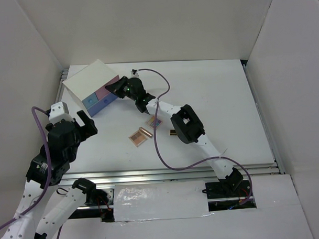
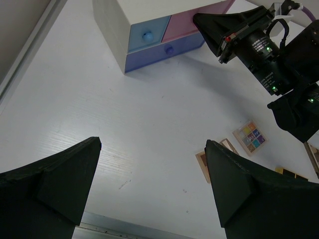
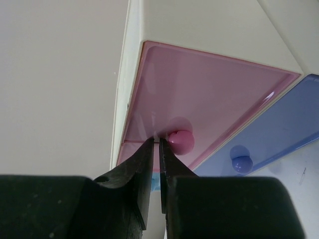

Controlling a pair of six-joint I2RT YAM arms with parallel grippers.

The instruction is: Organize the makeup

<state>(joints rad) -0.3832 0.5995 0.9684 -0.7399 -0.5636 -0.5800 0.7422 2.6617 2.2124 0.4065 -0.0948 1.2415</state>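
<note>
The makeup lies mid-table: a long eyeshadow palette (image 1: 136,137), a rose-gold lipstick (image 1: 145,133), a square colourful palette (image 1: 156,121) and a black-gold lipstick (image 1: 172,133). The left wrist view shows the square palette (image 2: 250,137) and the long palette (image 2: 201,163), partly hidden by my finger. My right gripper (image 1: 111,87) is at the pink drawer of the white box (image 1: 90,77). Its jaws (image 3: 159,142) are shut with nothing between them, tips at the drawer face just left of the pink knob (image 3: 180,141). My left gripper (image 2: 152,149) is open and empty above bare table.
The box has a pink drawer (image 3: 209,94) and blue drawers (image 3: 279,134), all closed; a blue knob (image 3: 241,164) shows. The right arm (image 1: 188,123) stretches over the makeup. White walls enclose the table; a metal rail (image 1: 151,175) runs along its near edge.
</note>
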